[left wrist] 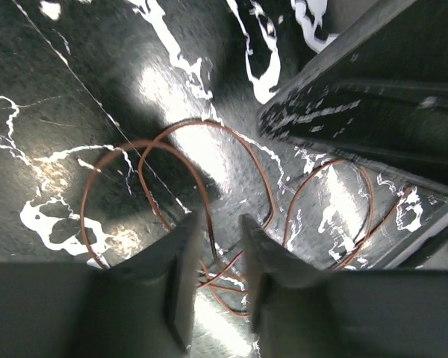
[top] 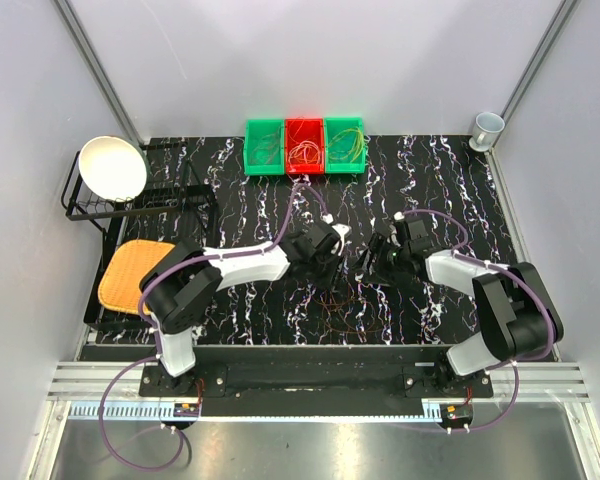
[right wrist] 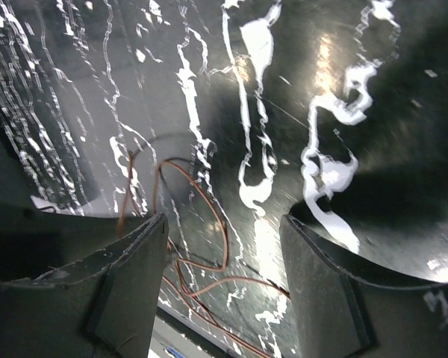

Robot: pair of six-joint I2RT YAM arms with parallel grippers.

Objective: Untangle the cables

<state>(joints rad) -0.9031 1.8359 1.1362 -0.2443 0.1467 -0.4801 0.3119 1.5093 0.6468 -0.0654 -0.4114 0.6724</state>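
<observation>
A tangle of thin orange-brown cables (top: 340,308) lies on the black marbled table between the two arms. My left gripper (top: 335,262) hovers just over the tangle's left part. In the left wrist view its fingers (left wrist: 220,222) stand a little apart, open, with orange loops (left wrist: 172,149) on the table crossing the gap and spreading ahead. My right gripper (top: 375,262) faces it from the right. Its fingers (right wrist: 224,222) are wide open above more orange cable loops (right wrist: 202,192), which lie flat and touch neither pad.
Three bins stand at the back: green (top: 265,147), red (top: 304,145), green (top: 345,145), each with sorted wires. A white bowl (top: 113,165) sits on a black rack at the left, with an orange mat (top: 132,272) below it. A mug (top: 487,127) stands back right.
</observation>
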